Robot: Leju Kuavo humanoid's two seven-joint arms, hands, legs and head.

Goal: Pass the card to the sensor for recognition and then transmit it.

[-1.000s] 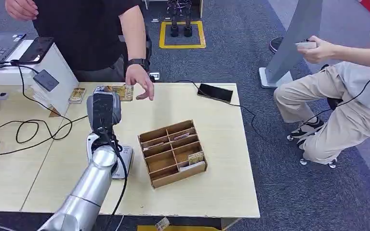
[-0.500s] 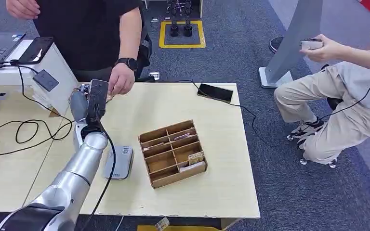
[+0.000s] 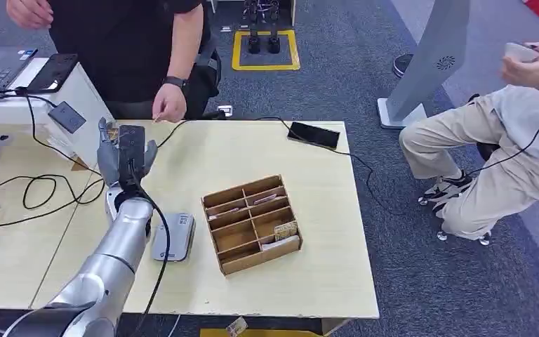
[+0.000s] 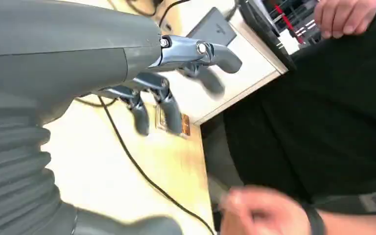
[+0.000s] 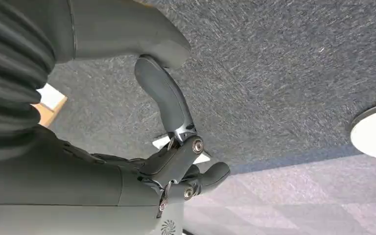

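Judging the card (image 3: pixel 113 133) thin, stiff and slippery, we see it flat at the table's 11 o'clock corner beyond our spread, empty left hand (image 3: pixel 125 156); take its edges.

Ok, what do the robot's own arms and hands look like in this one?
The left arm is smooth silver metal with a black cable running along it. The left hand is dark grey with darker fingers, metal pivots and a grey ribbed wrist cover. The right hand matches: grey thumb, ribbed cover, a small round logo.
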